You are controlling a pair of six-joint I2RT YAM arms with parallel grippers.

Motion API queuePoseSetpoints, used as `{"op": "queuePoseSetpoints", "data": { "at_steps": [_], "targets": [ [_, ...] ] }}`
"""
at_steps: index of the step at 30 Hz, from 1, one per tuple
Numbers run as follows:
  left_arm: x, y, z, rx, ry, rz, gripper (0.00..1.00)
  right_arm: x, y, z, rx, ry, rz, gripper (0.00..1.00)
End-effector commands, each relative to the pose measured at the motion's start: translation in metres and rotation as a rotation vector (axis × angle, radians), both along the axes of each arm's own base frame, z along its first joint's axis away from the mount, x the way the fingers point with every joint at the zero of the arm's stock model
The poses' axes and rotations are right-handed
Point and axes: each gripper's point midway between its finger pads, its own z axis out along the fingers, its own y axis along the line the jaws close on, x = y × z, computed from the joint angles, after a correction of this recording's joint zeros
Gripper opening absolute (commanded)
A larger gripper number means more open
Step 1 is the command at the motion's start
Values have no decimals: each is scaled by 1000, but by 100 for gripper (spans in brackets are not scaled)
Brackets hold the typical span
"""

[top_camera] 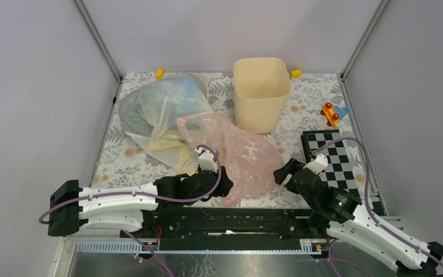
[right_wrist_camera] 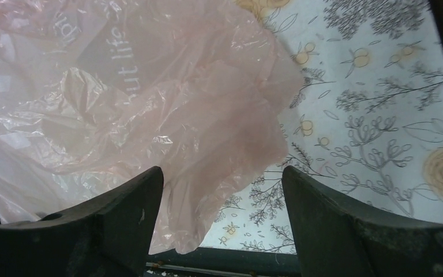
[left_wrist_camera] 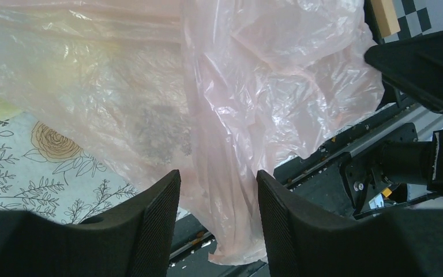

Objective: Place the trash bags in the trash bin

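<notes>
The pale pink trash bag (top_camera: 243, 157) lies crumpled on the floral table in front of the cream-beige trash bin (top_camera: 261, 92), which stands upright at the back. A pale yellow bag (top_camera: 170, 147) and a bluish-clear bag (top_camera: 161, 101) lie heaped to its left. My left gripper (top_camera: 225, 184) is open at the pink bag's near left edge; in the left wrist view the pink bag (left_wrist_camera: 254, 86) hangs loosely between the gripper's (left_wrist_camera: 218, 173) spread fingers. My right gripper (top_camera: 282, 172) is open at the bag's right edge; the pink bag (right_wrist_camera: 150, 86) reaches between the gripper's (right_wrist_camera: 223, 170) wide fingers.
A black-and-white checkerboard (top_camera: 334, 156) lies at the right. A red and orange toy (top_camera: 330, 113) sits behind it. Small yellow pieces sit at the back edge (top_camera: 159, 73) and beside the bin (top_camera: 295, 73). A black rail (top_camera: 231, 219) runs along the near edge. Grey walls enclose the table.
</notes>
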Motion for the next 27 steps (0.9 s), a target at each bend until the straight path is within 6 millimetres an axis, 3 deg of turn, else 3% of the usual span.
{"op": "queuePoseSetpoints", "data": {
  "at_steps": [1,6,10,13,21,27],
  "targets": [
    [-2,-4,11,-67,-2,-23,53,6,25,0,100,-1,25,79],
    [-6,1,6,-46,18,-39,48,9,28,-5,90,-1,24,66],
    [-7,12,-1,14,27,-35,41,10,31,-4,80,-12,50,22],
    [2,33,-4,93,18,34,35,10,26,-6,47,-8,37,1],
    [15,74,-17,187,47,137,14,14,2,11,-5,-59,-36,0],
    [26,100,4,187,0,254,15,14,3,13,-14,-53,-30,0]
  ]
}}
